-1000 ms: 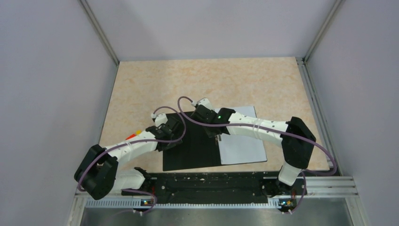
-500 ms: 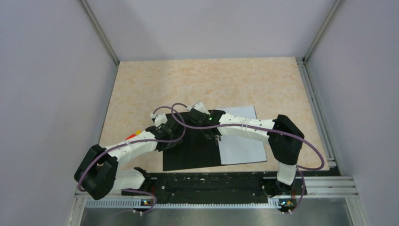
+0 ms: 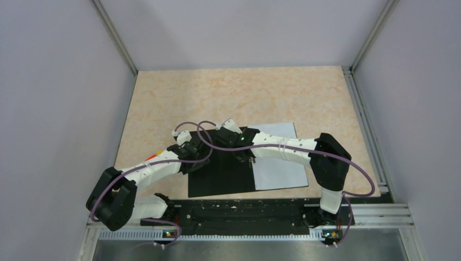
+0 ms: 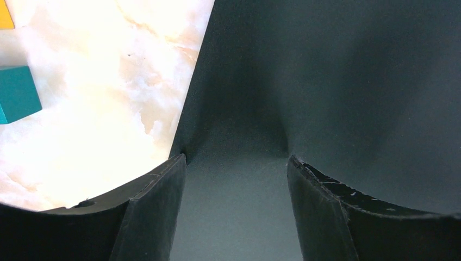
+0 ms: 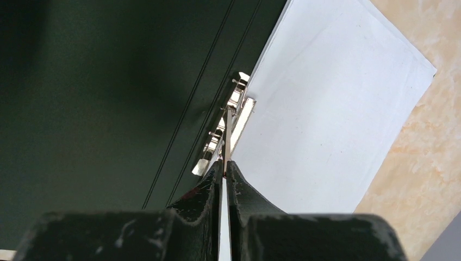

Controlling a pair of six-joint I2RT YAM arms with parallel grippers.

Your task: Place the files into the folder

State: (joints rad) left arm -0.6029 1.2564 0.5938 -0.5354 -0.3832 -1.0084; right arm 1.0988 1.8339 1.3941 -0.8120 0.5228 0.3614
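The folder lies open near the front of the table, black inner faces up. The files lie as a white stack on its right half. My left gripper is open, its fingers down on the left inner face beside the folder's left edge; its jaws hold nothing. My right gripper is at the spine. In the right wrist view it is shut on the thin upright lever of the metal spine clip, with the files to its right and the black cover to its left.
Small orange and yellow blocks lie left of the folder by the left forearm; a teal block and a yellow one show in the left wrist view. Grey walls enclose the beige table.
My right arm has swung left, its wrist now further over the folder's spine, gripper still at the clip. My left gripper has barely moved.
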